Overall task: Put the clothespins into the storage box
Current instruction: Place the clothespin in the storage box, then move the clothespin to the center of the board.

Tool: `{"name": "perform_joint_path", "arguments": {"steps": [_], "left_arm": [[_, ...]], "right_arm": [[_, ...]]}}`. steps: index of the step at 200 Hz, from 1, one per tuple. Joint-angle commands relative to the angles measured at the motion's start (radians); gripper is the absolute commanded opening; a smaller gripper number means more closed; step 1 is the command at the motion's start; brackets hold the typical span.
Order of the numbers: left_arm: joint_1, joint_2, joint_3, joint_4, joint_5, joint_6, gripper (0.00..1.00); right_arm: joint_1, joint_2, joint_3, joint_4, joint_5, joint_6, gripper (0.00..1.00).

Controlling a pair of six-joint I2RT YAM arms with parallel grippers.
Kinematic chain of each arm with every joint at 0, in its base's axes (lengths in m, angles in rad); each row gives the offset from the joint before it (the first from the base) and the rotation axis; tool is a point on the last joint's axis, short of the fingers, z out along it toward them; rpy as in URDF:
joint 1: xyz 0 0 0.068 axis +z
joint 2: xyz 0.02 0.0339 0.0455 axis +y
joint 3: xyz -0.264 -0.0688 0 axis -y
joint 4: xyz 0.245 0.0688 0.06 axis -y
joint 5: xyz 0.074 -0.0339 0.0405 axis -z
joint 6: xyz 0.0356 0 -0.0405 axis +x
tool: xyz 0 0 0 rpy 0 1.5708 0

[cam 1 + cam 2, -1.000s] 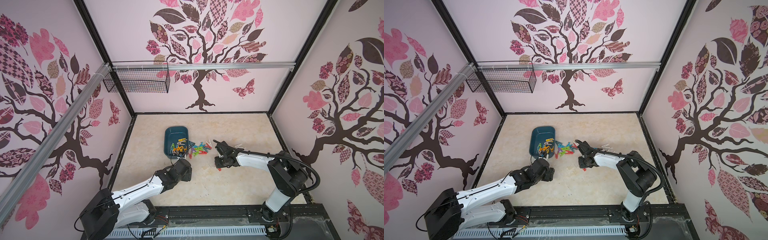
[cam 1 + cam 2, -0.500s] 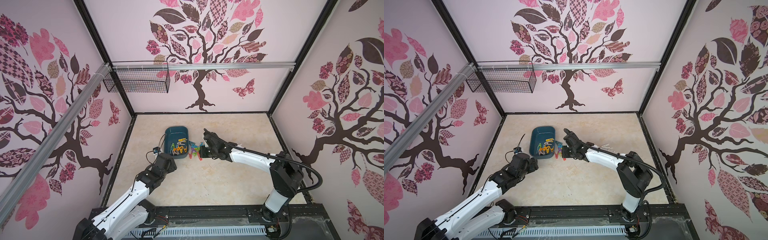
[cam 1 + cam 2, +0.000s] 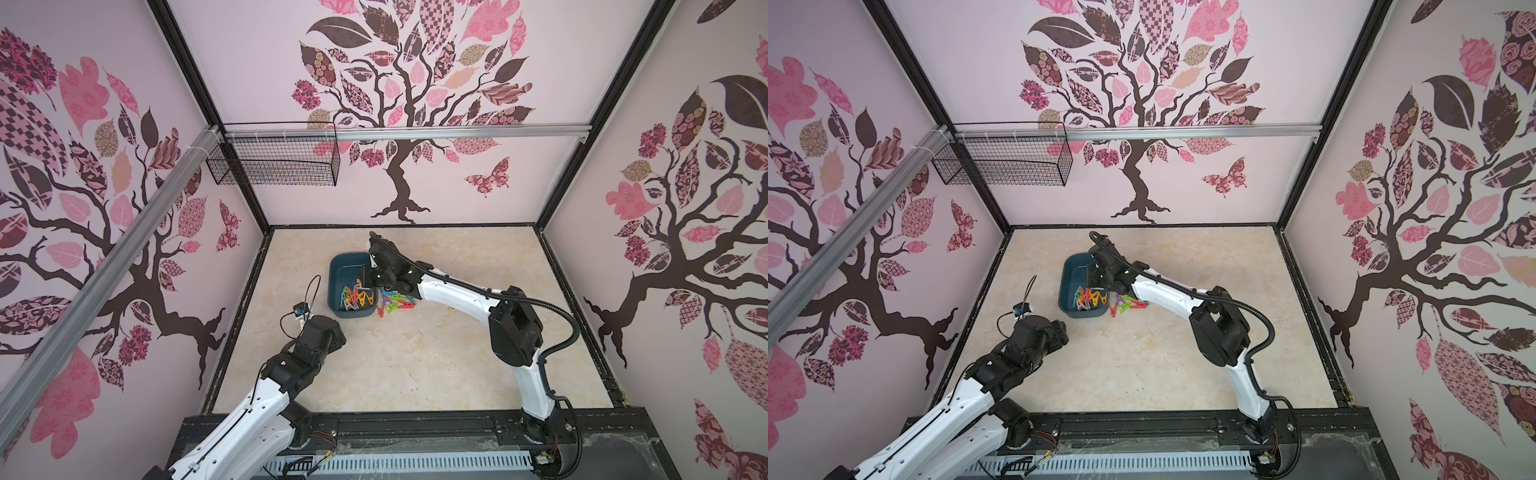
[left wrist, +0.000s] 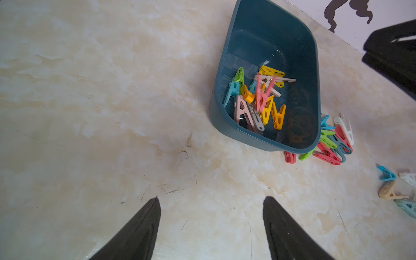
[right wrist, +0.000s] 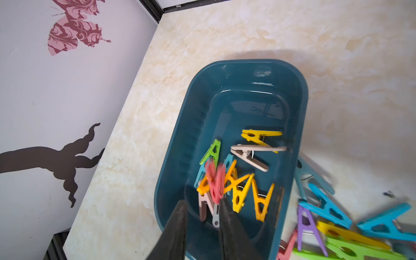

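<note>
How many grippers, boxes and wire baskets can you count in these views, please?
grippers: 2 (left gripper, right gripper)
box: 1
wire basket: 1
total: 4

storage box (image 5: pixel 186 144): seen as plain dark teal. clothespins (image 5: pixel 242 191) inside it are coloured yellow, orange, green, beige and light blue, plus one blurred pink. Those lying beside it are blue, purple, green, yellow, coral and white. counter (image 4: pixel 90 90) is finished in cream marble veining. walls (image 3: pixel 257 83) are papered pale pink, with a dark brown tree (image 3: pixel 401 183) and pink and maroon patterned leaves. wire basket (image 3: pixel 274 164) is black.
</note>
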Motion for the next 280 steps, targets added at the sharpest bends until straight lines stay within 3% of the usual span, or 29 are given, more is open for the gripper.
{"name": "perform_joint_path", "arguments": {"steps": [1,46,70,104,149,183,226,280], "left_arm": [[0.004,-0.011,-0.029,0.001,0.010,0.041,0.75],[-0.027,-0.046,-0.051,0.105,0.049,0.123,0.74],[-0.154,0.021,-0.025,0.166,-0.016,0.204,0.75],[-0.324,0.245,0.058,0.240,-0.028,0.305,0.76],[-0.477,0.518,0.188,0.298,0.007,0.380,0.76],[-0.520,0.630,0.247,0.318,0.055,0.396,0.77],[-0.520,0.620,0.236,0.312,0.073,0.395,0.77],[-0.521,0.535,0.160,0.345,0.052,0.381,0.78]], "right_arm": [[-0.004,-0.052,-0.046,-0.052,0.072,-0.070,0.32],[-0.053,-0.334,-0.481,0.034,0.190,-0.120,0.34],[-0.146,-0.468,-0.675,0.035,0.204,-0.118,0.35],[-0.308,-0.572,-0.844,0.040,0.208,-0.136,0.40],[-0.449,-0.518,-0.841,0.017,0.212,-0.151,0.52],[-0.521,-0.467,-0.829,0.052,0.248,-0.085,0.59],[-0.551,-0.372,-0.773,0.042,0.359,-0.083,0.65],[-0.619,-0.281,-0.726,0.079,0.323,-0.092,0.67]]}}
